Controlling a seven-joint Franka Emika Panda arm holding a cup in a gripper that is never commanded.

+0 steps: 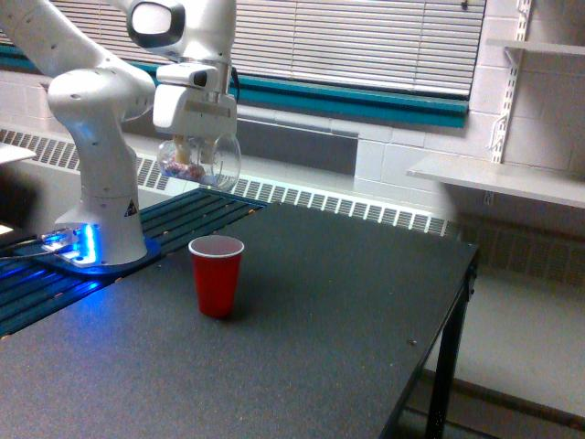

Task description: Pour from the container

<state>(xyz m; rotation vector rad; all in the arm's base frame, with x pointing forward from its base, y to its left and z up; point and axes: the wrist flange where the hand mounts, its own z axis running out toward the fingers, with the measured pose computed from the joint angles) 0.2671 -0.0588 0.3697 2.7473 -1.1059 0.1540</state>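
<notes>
The container (199,161) is a small clear plastic cup with pinkish-brown bits inside. It hangs tilted on its side under my gripper (191,144), which is shut on it, well above the table. Its open mouth faces the exterior view's right. A red cup (217,274) with a white inside stands upright on the dark table (320,329), below the container and slightly to the exterior view's right. The fingers are mostly hidden behind the container.
The arm's white base (101,229) stands on a blue-lit mount at the exterior view's left. The table's edge runs along the exterior view's right, with a leg (443,366) beneath. Wall shelves (494,178) sit beyond it, to the right of a blind-covered window.
</notes>
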